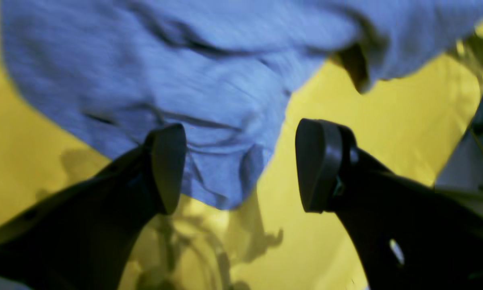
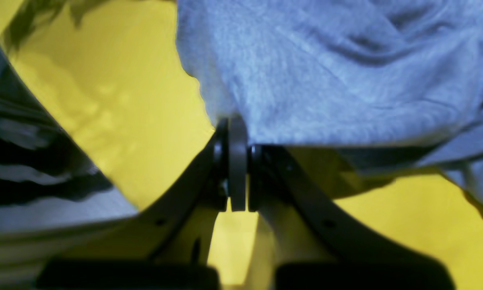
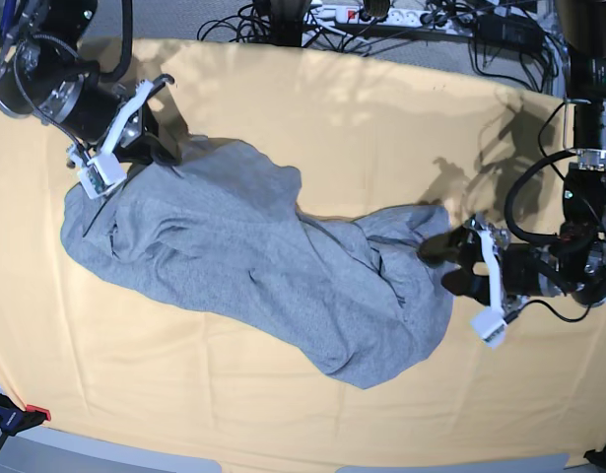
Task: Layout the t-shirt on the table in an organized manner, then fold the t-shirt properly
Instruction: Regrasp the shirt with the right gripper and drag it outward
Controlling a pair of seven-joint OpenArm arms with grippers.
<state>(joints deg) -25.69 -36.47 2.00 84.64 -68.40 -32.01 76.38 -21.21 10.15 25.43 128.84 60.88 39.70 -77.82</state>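
Note:
The grey t-shirt [image 3: 253, 256] lies crumpled in a long diagonal heap on the table [image 3: 332, 108], from upper left to lower right; no lettering shows. My right gripper [image 3: 153, 140] at the heap's upper left end is shut on the shirt's edge. In the right wrist view the fingers [image 2: 237, 161] press together on the t-shirt [image 2: 346, 72], which is pinched at their tips. My left gripper [image 3: 446, 264] is open at the heap's right end. In the left wrist view its fingers [image 1: 167, 167] stand wide apart, with a lobe of the t-shirt [image 1: 165, 60] reaching partly between them.
Cables and a power strip [image 3: 381, 15] run along the table's far edge. A clamp-like red and black object [image 3: 15, 414] sits at the front left corner. Bare yellow cloth [image 1: 366, 121] surrounds the shirt on all sides.

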